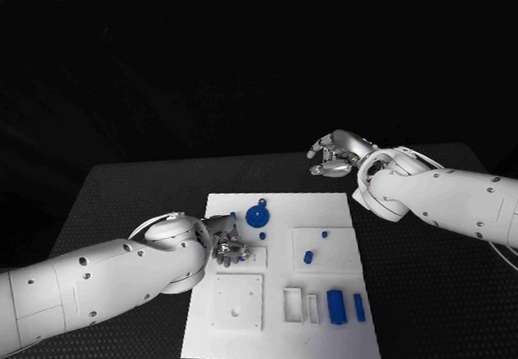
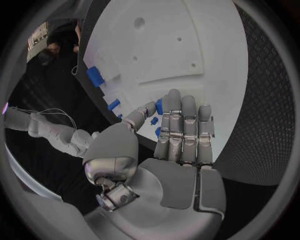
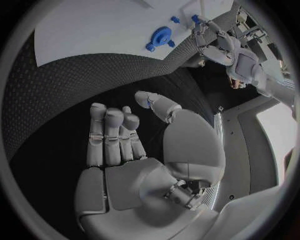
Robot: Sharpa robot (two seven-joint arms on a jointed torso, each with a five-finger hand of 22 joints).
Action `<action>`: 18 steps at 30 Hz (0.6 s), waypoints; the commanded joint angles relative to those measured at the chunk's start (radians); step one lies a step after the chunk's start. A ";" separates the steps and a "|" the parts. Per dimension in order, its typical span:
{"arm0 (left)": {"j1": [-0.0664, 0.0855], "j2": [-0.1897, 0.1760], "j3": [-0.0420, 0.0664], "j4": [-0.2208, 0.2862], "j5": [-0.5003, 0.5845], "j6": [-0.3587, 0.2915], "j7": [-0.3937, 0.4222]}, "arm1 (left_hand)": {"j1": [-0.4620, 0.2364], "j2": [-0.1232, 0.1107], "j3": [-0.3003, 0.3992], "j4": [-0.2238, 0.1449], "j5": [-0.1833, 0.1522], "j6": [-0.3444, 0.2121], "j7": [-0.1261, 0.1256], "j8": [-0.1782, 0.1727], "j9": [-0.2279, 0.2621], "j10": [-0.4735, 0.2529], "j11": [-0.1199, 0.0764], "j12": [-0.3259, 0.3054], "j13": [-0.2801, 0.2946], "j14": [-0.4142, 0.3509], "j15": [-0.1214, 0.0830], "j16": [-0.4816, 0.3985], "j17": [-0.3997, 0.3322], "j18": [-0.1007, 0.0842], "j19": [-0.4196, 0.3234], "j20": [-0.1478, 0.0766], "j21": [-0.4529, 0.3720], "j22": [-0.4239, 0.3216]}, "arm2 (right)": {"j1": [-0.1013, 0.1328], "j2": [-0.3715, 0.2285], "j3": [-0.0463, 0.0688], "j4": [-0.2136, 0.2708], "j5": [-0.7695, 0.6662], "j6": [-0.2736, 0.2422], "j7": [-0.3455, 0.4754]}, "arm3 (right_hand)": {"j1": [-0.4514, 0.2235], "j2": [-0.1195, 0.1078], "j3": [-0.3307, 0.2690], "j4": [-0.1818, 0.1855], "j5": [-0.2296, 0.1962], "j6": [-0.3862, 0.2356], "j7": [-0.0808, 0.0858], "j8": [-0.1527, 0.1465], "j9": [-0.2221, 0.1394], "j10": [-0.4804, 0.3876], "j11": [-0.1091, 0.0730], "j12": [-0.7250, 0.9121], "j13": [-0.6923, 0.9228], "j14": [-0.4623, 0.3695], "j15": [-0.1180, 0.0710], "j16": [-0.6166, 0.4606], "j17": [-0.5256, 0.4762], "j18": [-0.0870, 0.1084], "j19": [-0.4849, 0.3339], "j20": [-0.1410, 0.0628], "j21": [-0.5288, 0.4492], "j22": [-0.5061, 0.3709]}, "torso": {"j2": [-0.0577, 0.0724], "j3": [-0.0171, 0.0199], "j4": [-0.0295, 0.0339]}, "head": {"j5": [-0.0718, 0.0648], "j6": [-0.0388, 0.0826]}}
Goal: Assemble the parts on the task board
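The white task board (image 1: 350,351) lies mid-table. A round blue part (image 1: 257,215) sits near its far edge, also seen as a round blue part (image 3: 161,37) in the right wrist view. Two small blue pieces (image 1: 308,258) lie mid-board, and blue blocks (image 1: 335,306) stand near the front right. My left hand (image 1: 226,243) hovers over the board's left side with fingers stretched out side by side and a small blue piece between thumb and index finger; small blue pieces (image 2: 154,120) show just past the fingertips (image 2: 174,100). My right hand (image 1: 337,155) hangs open off the board's far right corner.
A raised white square plate (image 1: 237,303) sits on the board's front left, with white slots (image 1: 302,304) beside it. Black table (image 1: 455,298) surrounds the board. The right hand (image 3: 137,150) floats over bare black mat (image 3: 69,90).
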 commanded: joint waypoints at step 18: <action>-0.022 0.031 -0.015 -0.021 0.027 0.145 -0.013 | 0.024 -0.055 0.003 0.081 -0.200 0.000 -0.001 -0.055 -0.008 0.027 -0.028 0.026 0.013 0.017 -0.010 0.028 -0.006 -0.015 0.007 -0.052 -0.001 0.010 | 0.000 0.001 0.000 0.004 -0.006 0.011 0.003 | -0.004 0.009 -0.009 -0.001 0.007 0.009 0.005 0.006 -0.002 -0.097 0.008 0.005 -0.002 -0.007 -0.001 -0.003 -0.002 0.016 -0.004 0.003 -0.007 0.002 | -0.001 0.0000 0.0009 | -0.003 0.000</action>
